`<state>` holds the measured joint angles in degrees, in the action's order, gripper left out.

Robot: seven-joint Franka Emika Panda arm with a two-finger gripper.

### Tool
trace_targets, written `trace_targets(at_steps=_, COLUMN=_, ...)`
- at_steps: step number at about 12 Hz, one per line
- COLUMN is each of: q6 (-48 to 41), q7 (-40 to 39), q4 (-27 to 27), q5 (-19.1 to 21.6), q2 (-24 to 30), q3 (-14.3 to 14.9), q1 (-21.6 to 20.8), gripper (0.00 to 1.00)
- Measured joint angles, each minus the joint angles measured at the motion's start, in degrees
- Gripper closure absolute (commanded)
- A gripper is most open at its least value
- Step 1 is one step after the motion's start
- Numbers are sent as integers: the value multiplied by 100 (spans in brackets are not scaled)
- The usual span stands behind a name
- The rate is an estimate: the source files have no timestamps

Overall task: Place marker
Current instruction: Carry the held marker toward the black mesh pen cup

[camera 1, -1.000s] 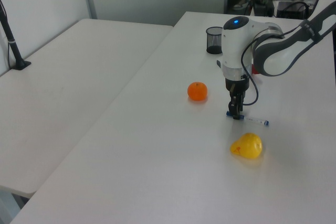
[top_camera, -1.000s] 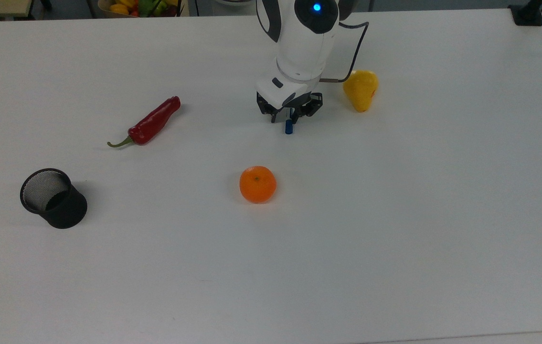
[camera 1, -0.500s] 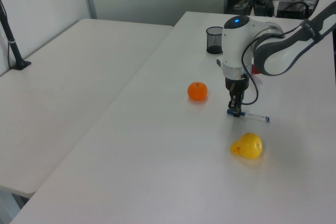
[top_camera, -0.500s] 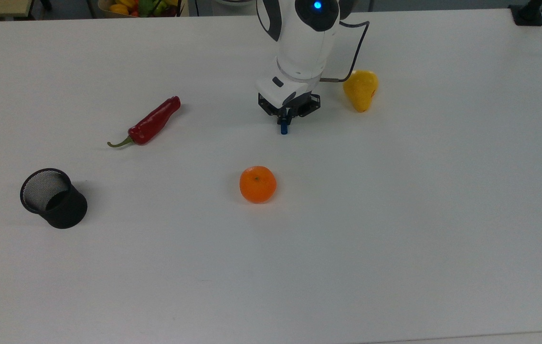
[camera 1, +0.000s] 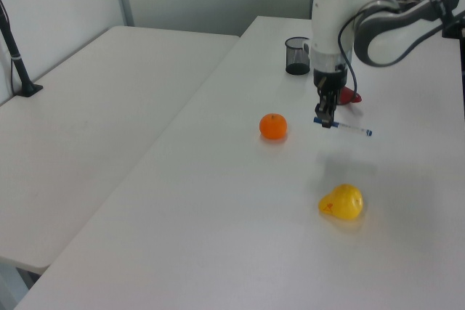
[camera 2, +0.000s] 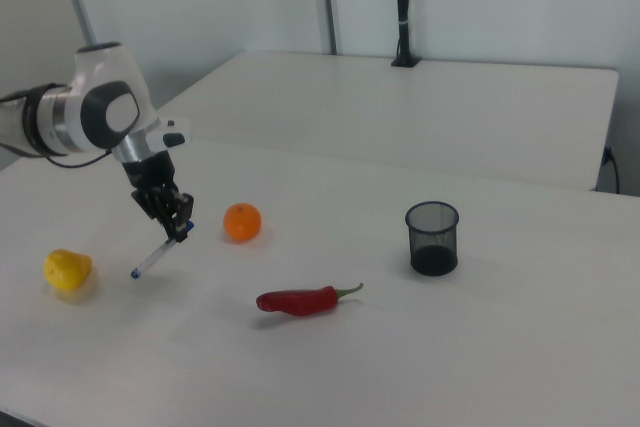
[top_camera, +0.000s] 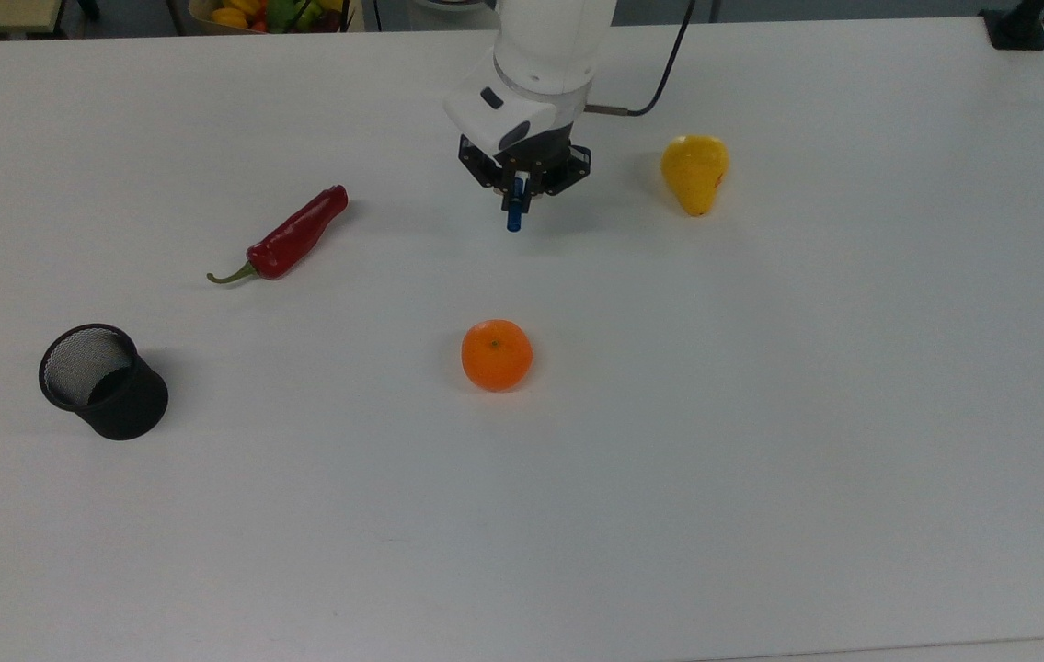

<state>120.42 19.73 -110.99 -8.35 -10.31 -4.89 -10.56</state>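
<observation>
Jaws clenched on the marker, gripping it at the blue-capped end. Marker is lifted clear of the counter: in the left view its white barrel extends roughly level toward the left view's right, with a shadow on the counter below; in the right view it slopes down from the jaws toward the right view's lower left. In the top view the blue cap protrudes just below the fingers. Arm is rising, wrist pointing down.

Surrounding items, all resting on the counter and apart from the marker:
- Pear, yellow, near, to the top view's right of the jaws.
- Chili, red, to the top view's left.
- Orange, below the jaws in the top view.
- Mesh cup, black, upright, well apart at the top view's far left.
</observation>
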Motion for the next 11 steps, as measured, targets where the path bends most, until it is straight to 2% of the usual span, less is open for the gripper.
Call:
trace_targets(at_steps=2, q6=-589, q7=-388, q4=406, q5=332, q2=187, q3=119, q1=161, gripper=100)
trace_targets(at_steps=5, q6=-1409, q7=-1272, q4=1082, q5=777, q2=292, q3=704, q1=267, gripper=100)
trace_targets(at_steps=9, q6=-1520, q7=-1851, q4=1808, q5=807, q2=315, q3=1374, q1=310, gripper=100)
trace_targets(at_steps=11, q6=-1482, q7=-2104, q4=2026, q5=808, q2=322, q3=1576, q1=443, gripper=100)
